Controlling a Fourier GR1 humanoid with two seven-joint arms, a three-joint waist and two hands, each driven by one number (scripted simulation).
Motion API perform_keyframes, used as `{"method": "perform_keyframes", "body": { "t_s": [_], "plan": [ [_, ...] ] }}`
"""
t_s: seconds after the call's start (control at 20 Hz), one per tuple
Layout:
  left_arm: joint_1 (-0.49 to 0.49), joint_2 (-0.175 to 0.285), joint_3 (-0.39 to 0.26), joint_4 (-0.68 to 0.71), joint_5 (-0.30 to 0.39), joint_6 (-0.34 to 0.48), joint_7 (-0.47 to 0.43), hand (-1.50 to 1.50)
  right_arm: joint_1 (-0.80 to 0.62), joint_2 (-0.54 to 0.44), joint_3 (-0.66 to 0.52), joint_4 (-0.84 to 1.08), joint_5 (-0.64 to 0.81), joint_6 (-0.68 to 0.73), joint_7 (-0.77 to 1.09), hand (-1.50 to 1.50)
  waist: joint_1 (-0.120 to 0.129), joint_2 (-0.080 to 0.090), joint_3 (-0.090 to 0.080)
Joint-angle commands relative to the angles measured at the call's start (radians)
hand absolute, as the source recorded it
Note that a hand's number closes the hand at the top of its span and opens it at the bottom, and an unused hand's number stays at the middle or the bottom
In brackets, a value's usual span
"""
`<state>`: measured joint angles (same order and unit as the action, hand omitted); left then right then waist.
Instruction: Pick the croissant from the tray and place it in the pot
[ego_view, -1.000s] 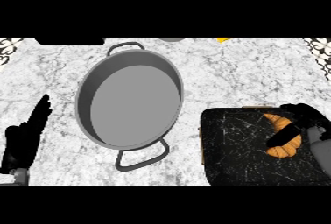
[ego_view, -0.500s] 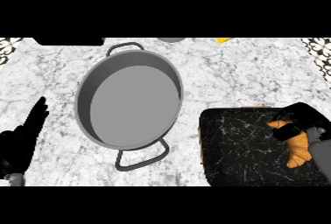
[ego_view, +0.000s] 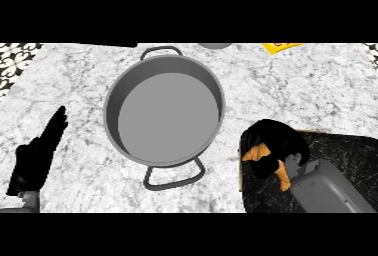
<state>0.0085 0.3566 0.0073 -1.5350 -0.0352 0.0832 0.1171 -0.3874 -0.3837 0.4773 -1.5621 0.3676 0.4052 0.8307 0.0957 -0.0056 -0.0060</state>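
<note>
My right hand (ego_view: 277, 142) is curled round the orange-brown croissant (ego_view: 260, 153), whose ends show below the fingers. It hangs over the left edge of the black marbled tray (ego_view: 336, 150) at the lower right. The grey two-handled pot (ego_view: 164, 111) stands in the middle of the counter, left of that hand and apart from it. At the left edge my left hand (ego_view: 38, 155) rests open, fingers pointing up.
The pot's near handle (ego_view: 174, 177) juts toward me, just left of the tray. A yellow item (ego_view: 282, 46) lies at the counter's far edge, with a grey round object (ego_view: 215, 45) next to it. White marble counter (ego_view: 295, 90) surrounds everything.
My right hand closed on the croissant and carried it left, from farther right on the tray to above its left edge. The left hand stayed put.
</note>
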Motion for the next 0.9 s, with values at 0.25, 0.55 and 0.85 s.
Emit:
{"method": "perform_keyframes", "body": {
  "t_s": [0.25, 0.55, 0.85],
  "plan": [
    [-0.058, -0.01, -0.017, 0.03, -0.008, -0.006, 0.028, 0.0, -0.332, 0.374, 0.505, -0.187, 0.255, 0.022, -0.005, 1.5, -0.006, -0.008, 0.002],
    [-0.035, 0.001, 0.026, 0.048, -0.001, 0.008, 0.014, 0.0, -0.489, 0.382, 0.595, -0.266, 0.442, -0.21, 0.137, 1.5, -0.056, -0.007, 0.004],
    [-0.07, 0.005, 0.037, 0.043, 0.003, 0.0, 0.039, 0.0, -0.608, 0.383, 0.539, -0.281, 0.372, -0.398, 0.25, 1.5, -0.066, 0.001, 0.004]
  ]
}}
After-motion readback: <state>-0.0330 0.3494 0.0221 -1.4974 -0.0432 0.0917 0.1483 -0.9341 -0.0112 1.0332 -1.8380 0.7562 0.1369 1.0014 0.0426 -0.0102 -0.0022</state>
